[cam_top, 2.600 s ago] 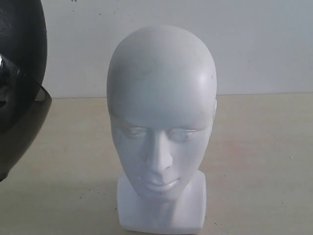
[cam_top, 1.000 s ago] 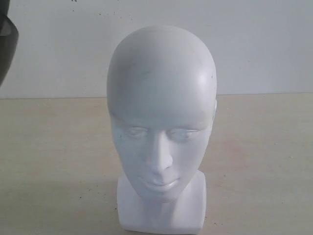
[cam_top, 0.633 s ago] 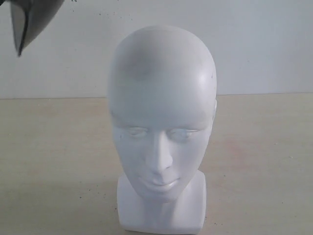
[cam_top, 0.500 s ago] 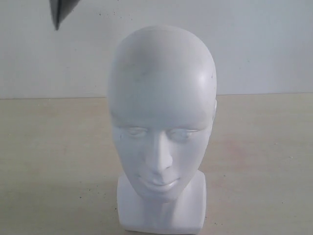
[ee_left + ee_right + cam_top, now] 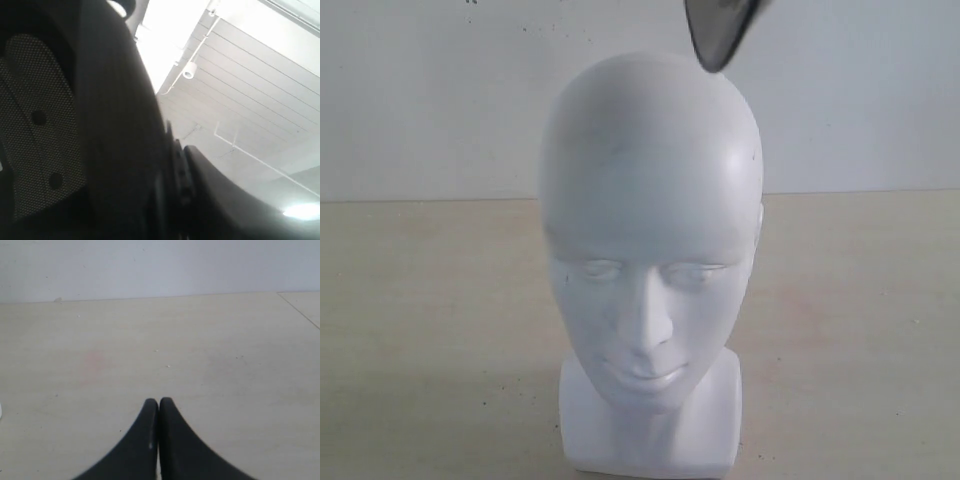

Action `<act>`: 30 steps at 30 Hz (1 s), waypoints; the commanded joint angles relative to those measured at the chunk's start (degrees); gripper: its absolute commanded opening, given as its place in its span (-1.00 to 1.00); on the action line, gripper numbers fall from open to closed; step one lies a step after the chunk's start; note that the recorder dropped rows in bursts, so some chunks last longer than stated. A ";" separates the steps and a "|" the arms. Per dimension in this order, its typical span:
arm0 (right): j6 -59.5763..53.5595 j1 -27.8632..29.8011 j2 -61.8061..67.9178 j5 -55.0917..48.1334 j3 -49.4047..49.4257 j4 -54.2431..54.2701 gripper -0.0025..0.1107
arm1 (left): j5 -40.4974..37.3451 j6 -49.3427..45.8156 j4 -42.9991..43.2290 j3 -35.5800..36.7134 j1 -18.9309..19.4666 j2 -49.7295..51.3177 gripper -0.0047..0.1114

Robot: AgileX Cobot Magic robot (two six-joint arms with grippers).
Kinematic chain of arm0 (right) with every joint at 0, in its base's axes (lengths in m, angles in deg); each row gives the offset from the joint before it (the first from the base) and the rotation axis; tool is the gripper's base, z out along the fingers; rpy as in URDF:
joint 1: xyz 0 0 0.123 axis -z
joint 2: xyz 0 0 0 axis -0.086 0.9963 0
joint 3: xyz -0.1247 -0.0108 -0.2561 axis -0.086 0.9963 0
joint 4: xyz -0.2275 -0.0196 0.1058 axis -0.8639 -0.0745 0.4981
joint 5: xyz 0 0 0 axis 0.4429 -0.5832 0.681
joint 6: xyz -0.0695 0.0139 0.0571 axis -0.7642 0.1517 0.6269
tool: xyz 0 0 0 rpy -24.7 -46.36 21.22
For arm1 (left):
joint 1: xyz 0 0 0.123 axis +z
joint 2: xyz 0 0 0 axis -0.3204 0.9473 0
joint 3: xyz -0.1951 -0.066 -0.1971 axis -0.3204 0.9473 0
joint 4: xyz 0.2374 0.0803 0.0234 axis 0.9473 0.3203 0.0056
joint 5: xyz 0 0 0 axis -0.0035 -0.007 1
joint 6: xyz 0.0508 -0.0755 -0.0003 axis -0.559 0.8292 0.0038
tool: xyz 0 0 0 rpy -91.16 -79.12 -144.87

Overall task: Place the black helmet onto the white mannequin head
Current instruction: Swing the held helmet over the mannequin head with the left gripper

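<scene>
Exterior view: you see only the smoky visor tip of the black helmet (image 5: 716,35), which hangs just above the crown of the white mannequin head (image 5: 650,250). The head is upright, glossy and facing the camera. Left wrist view: the camera is tilted at the ceiling, and the helmet's dark shell and mesh lining (image 5: 40,125) fill the left and bottom of the frame. The left gripper is holding the helmet. Right wrist view: the right gripper (image 5: 159,406) has its tips pressed together, empty, low over the table (image 5: 225,340).

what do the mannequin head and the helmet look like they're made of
White mannequin head: probably moulded plastic, possibly foam; it is smooth, with a soft sheen on the crown. Black helmet: hard dark shell, likely plastic, showing no glare. Its lining: mesh fabric, judging by the fine dotted weave. Its visor: smoky, seemingly translucent plastic.
</scene>
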 commanded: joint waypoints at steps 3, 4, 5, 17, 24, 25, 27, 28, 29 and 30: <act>-0.04 0.00 -0.23 0.56 0.01 -0.33 -0.96 | 4.32 4.19 -2.98 -4.41 -0.25 3.79 -0.84; -0.04 0.00 -0.23 0.56 0.01 -0.33 -0.96 | 4.32 5.70 -2.79 -5.40 -0.25 4.76 -0.84; -0.04 0.00 -0.23 0.56 0.01 -0.33 -0.96 | 4.32 6.51 -2.51 -6.03 -0.25 5.65 -0.84; -0.04 0.00 -0.23 0.56 0.01 -0.33 -0.96 | 4.32 10.65 0.22 -7.32 -0.25 9.33 -0.84; -0.04 0.00 -0.23 0.56 0.01 -0.33 -0.96 | 4.32 11.44 1.17 -7.32 -0.64 10.74 -0.84; -0.04 0.00 -0.23 0.56 0.01 -0.33 -0.96 | 4.32 11.72 1.28 -7.32 -0.64 11.41 -0.84; -0.04 0.00 -0.23 0.56 0.01 -0.33 -0.96 | 4.32 13.27 1.28 -7.23 -0.64 12.52 -0.84; -0.04 0.00 -0.23 0.56 0.01 -0.33 -0.96 | 4.32 13.85 1.13 -7.23 -0.64 13.15 -0.84; -0.04 0.00 -0.23 0.56 0.01 -0.33 -0.96 | 4.32 14.11 0.94 -7.23 -0.64 13.81 -0.84; -0.04 0.00 -0.23 0.56 0.01 -0.33 -0.96 | 4.32 14.23 0.85 -7.23 -0.64 14.38 -0.84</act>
